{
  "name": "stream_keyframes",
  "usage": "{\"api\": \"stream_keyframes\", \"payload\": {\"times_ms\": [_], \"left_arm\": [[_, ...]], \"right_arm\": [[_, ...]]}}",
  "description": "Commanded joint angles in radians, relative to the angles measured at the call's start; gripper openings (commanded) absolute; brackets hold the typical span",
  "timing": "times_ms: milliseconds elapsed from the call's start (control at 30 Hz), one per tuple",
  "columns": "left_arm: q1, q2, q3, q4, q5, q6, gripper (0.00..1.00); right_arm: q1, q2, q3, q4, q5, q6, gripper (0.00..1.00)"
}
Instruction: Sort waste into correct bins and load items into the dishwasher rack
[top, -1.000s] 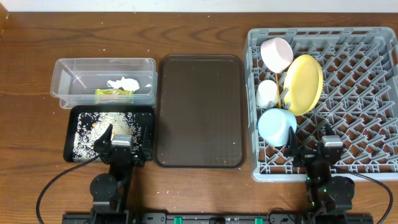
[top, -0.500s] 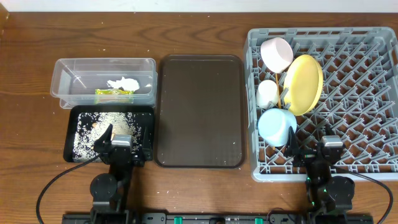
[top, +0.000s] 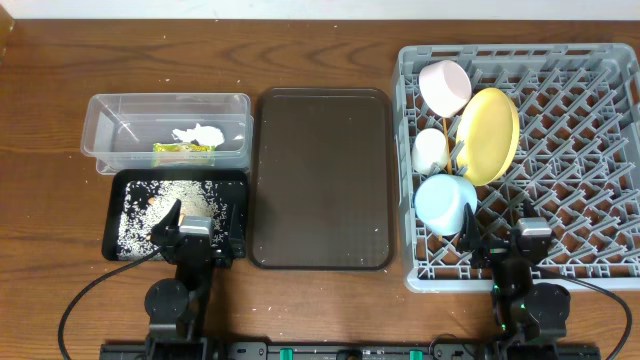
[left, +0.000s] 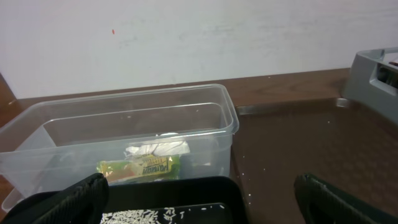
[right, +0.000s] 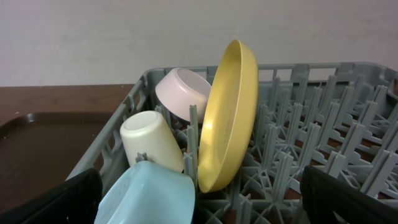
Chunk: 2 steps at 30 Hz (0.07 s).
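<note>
Left of the brown tray (top: 320, 180), wrapper (top: 184, 153) and tissue (top: 198, 133) lie sorted in the tub (top: 98, 140); right, the rack (top: 600, 150) props the plate (top: 488, 135) upright between pegs. My left claw (left: 200, 202) and right claw (right: 199, 200) gape wide, empty.

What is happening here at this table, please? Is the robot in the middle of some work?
Nothing is being handled at this moment. Both arms sit at the near table edge. The left fingers and right fingers are open and hold nothing. The snack wrapper and tissue lie in the clear tub, and the rice is in the black tray. The yellow plate, blue bowl, white cup and pink bowl stand in the grey rack. The sorting looks finished.
</note>
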Motion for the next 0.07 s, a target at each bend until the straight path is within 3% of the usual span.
{"api": "stream_keyframes", "payload": {"times_ms": [0, 33], "left_arm": [[0.005, -0.006, -0.016, -0.034, 0.036, 0.013, 0.98], [0.005, -0.006, -0.016, -0.034, 0.036, 0.013, 0.98]], "right_arm": [[-0.013, -0.005, -0.001, -0.005, 0.000, -0.008, 0.99], [-0.013, -0.005, -0.001, -0.005, 0.000, -0.008, 0.99]]}}
